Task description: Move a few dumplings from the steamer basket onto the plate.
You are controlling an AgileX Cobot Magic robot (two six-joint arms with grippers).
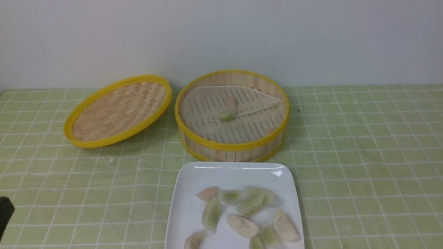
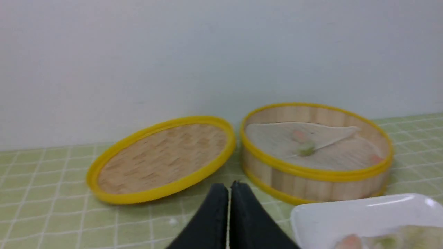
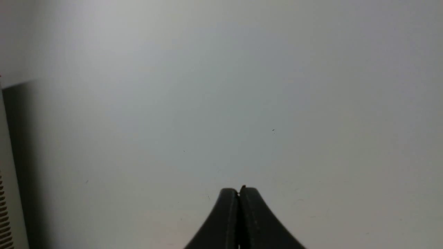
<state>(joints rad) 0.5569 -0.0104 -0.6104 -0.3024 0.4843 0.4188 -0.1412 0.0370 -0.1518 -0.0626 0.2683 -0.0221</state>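
The steamer basket [image 1: 230,148] stands mid-table with its pale liner folded over. Inside it lie a green dumpling [image 1: 226,114], a pinkish one [image 1: 231,102] and another by the right wall [image 1: 271,131]. In front of it, the white plate [image 1: 193,180] carries several dumplings [image 1: 243,225]. My left gripper [image 2: 229,186] is shut and empty, well above the cloth, short of the gap between lid and basket [image 2: 311,188], with the plate [image 2: 346,214] to one side. Only a black piece of it [image 1: 5,211] shows at the front view's left edge. My right gripper [image 3: 239,189] is shut, empty, facing a blank wall.
The shallow woven lid [image 1: 117,110] leans tilted left of the basket, also seen in the left wrist view [image 2: 159,159]. A small white crumb [image 1: 111,160] lies on the green checked tablecloth [image 1: 363,166]. A pale wall closes off the back.
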